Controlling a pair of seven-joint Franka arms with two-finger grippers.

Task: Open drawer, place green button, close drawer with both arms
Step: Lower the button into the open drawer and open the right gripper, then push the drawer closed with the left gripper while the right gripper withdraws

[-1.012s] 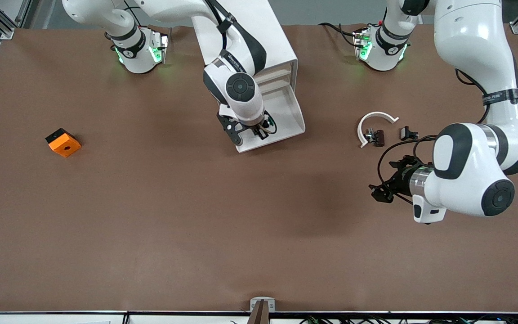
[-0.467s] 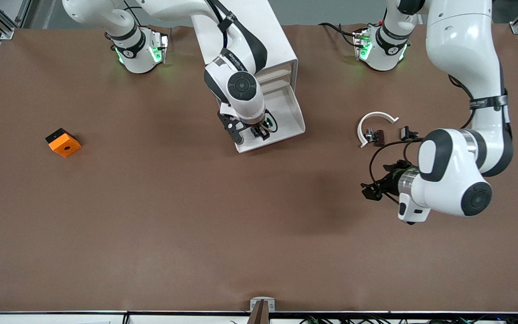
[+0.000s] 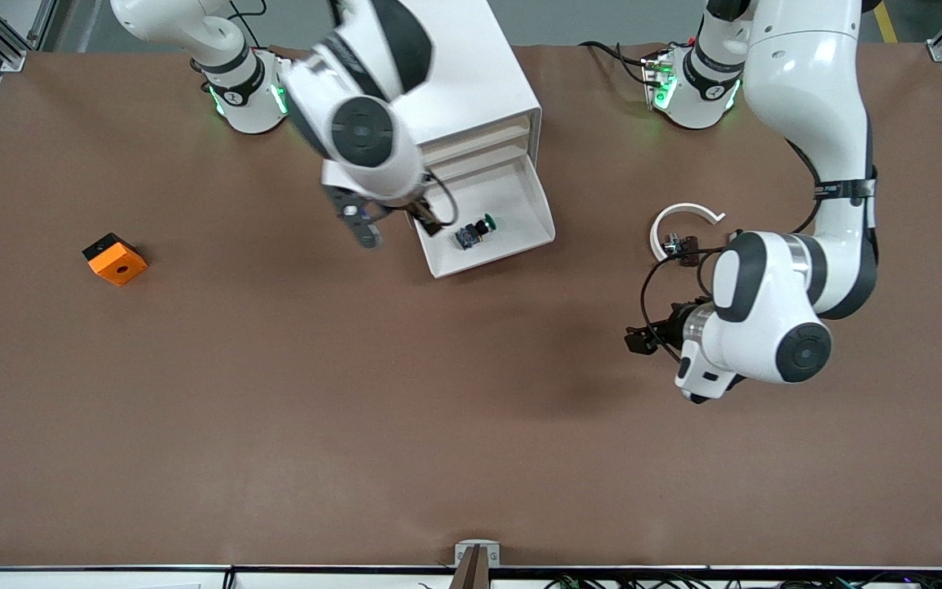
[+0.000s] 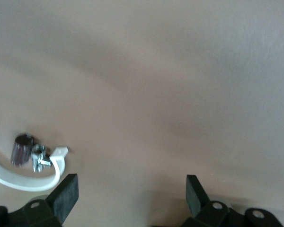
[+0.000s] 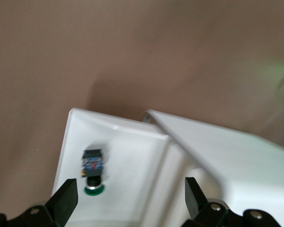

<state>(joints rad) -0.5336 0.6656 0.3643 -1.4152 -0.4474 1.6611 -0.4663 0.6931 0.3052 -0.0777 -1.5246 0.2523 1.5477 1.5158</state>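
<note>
The button [image 3: 475, 231], a green cap on a dark blocky body, lies on its side in the open drawer [image 3: 520, 237] of the white cabinet [image 3: 479, 74] at the worktop's [image 3: 275, 409] robot-side edge. The right pincer [image 3: 396, 223] hangs released above the drawer's rim. The left pincer [image 3: 641, 338] hovers released over bare worktop, near the white ring [image 3: 681, 214].

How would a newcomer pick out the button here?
Find the white cabinet between the arms' bases; its open drawer juts toward the front camera. The button lies alone inside it: tiny, dark-bodied, green-capped, unlike the larger orange block out on the table.
</note>
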